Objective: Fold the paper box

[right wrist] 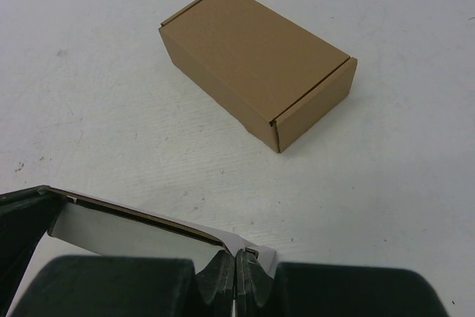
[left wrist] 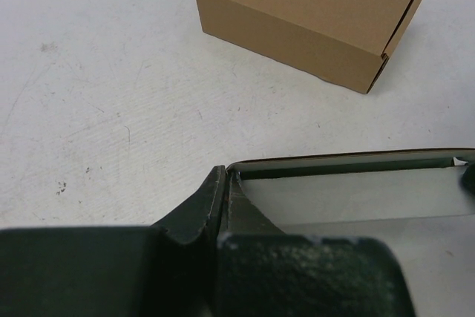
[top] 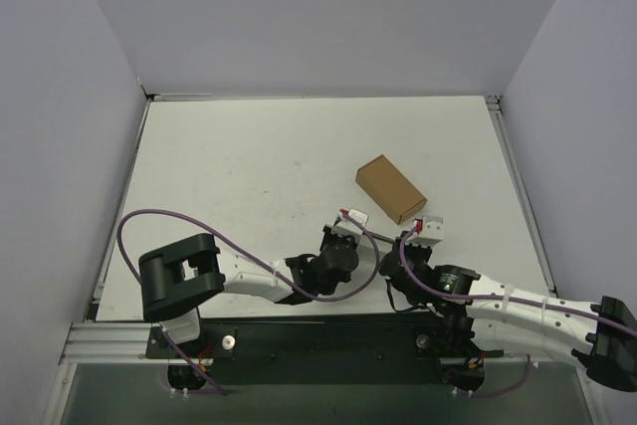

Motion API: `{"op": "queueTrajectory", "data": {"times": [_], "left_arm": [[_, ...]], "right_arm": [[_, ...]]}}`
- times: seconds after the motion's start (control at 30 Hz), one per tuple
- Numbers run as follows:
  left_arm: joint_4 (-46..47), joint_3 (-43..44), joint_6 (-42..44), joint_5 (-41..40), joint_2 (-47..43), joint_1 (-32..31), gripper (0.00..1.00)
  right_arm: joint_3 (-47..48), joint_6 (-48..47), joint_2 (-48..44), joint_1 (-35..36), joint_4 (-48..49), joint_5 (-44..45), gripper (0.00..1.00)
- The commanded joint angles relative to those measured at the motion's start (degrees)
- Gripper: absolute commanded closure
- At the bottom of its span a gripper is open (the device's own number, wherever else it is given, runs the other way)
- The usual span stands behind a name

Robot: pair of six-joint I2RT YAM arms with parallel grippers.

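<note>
Soft, even, bright light falls from above in all three views. From overhead the white table looks slightly washed out, and the walls splay outward toward the frame edges. In the wrist views the left gripper and right gripper are dark, blurred masses close to the lens. Ahead of each, the brown box is sharp, with a faint shadow at its base. Just beside each gripper the paper box is shaded grey.

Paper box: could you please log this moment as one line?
left gripper shut on paper box; right gripper shut on paper box; brown box closed, apart
</note>
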Motion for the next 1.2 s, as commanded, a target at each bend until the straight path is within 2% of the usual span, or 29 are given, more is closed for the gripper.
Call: {"op": "queueTrajectory", "data": {"times": [0.0, 0.3, 0.57, 0.67, 0.7, 0.77, 0.8, 0.9, 1.0, 1.17], "left_arm": [[-9.81, -2.94, 4.07, 7.78, 4.68, -0.34, 1.00], [-6.73, -3.55, 9.97, 8.67, 4.42, 0.63, 1.00], [-4.45, -3.29, 13.04, 9.90, 6.00, 0.45, 1.00], [-4.53, -2.94, 14.18, 10.16, 6.53, 0.45, 1.00], [-4.71, -2.76, 14.53, 10.16, 6.53, 0.37, 1.00], [-5.59, -2.32, 14.98, 9.98, 6.44, 0.36, 1.00], [-5.94, -2.23, 15.06, 9.90, 6.35, 0.36, 1.00], [-6.82, -1.80, 15.42, 9.90, 6.18, 0.28, 1.00], [-7.26, -1.53, 15.42, 10.07, 6.35, 0.28, 1.00], [-7.52, -1.09, 15.42, 10.07, 6.62, 0.28, 1.00]], "right_arm": [[-2.14, 8.84, 3.95, 2.23, -13.32, -5.54, 1.00], [3.23, 10.60, 1.94, 2.94, -22.28, -3.78, 1.00], [1.47, 15.52, 2.64, 2.94, -26.86, -4.31, 1.00], [2.17, 15.18, 2.38, 2.94, -27.21, -4.39, 0.93], [2.61, 15.00, 1.42, 2.94, -27.30, -4.65, 0.84], [4.10, 14.65, -0.34, 2.85, -27.39, -5.53, 0.74], [4.63, 13.95, -2.09, 2.94, -27.39, -5.71, 0.63], [7.35, 12.28, -5.43, 2.67, -27.48, -6.33, 0.47], [9.55, 12.01, -8.16, 2.67, -27.48, -6.59, 0.42], [9.65, 14.90, -12.82, 1.79, -26.07, -4.84, 0.40]]}}
